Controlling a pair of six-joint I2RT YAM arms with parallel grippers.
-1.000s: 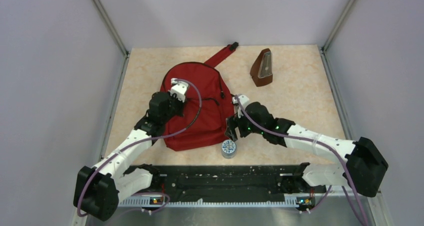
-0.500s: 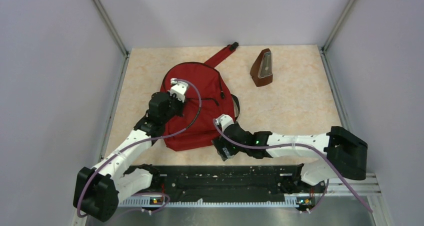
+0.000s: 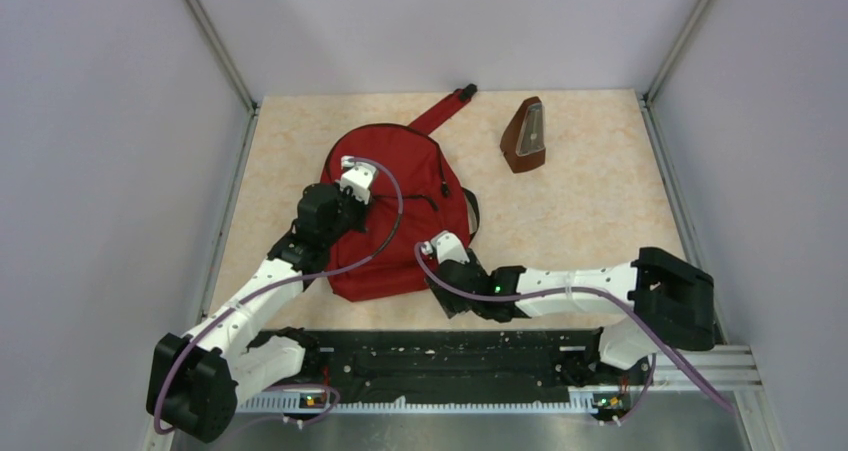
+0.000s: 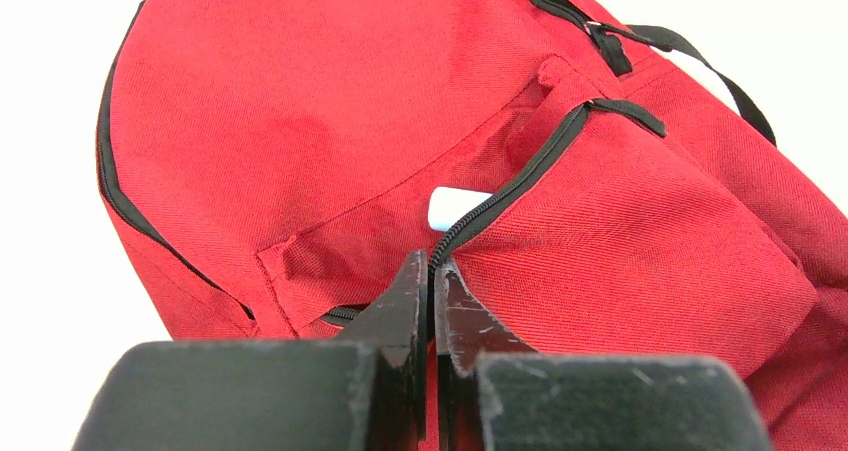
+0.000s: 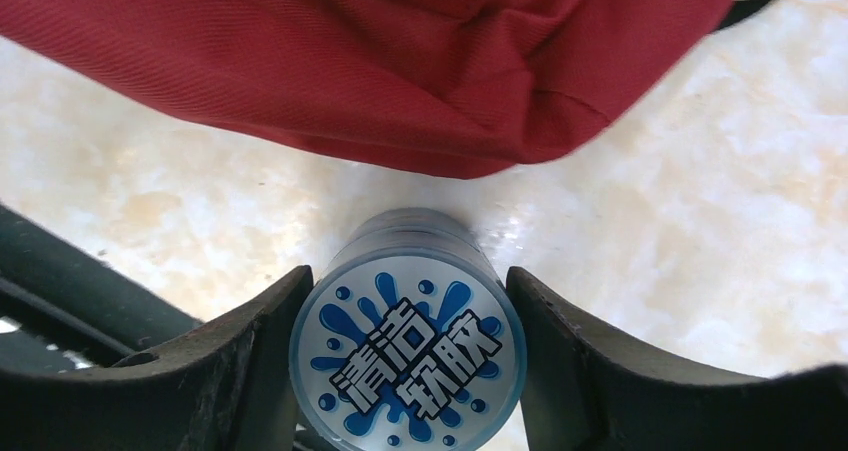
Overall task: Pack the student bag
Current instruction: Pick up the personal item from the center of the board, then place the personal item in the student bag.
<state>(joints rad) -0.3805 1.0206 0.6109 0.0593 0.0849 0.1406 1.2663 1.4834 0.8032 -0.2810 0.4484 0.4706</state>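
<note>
The left fingers (image 4: 405, 311) are clenched on the zipper (image 4: 520, 176) of the red bag (image 3: 400, 171), laid on the worktop (image 3: 600, 201); the right fingers (image 5: 250, 371) are clamped around a jar (image 5: 408, 346) just beside its near edge.

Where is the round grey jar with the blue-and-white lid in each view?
Top external: hidden under the right gripper, at the near edge of the red fabric backpack.
Left wrist: not in it.
Right wrist: the round jar sits bottom centre between the fingers.
Shared landmark: the backpack, in all three.
</note>
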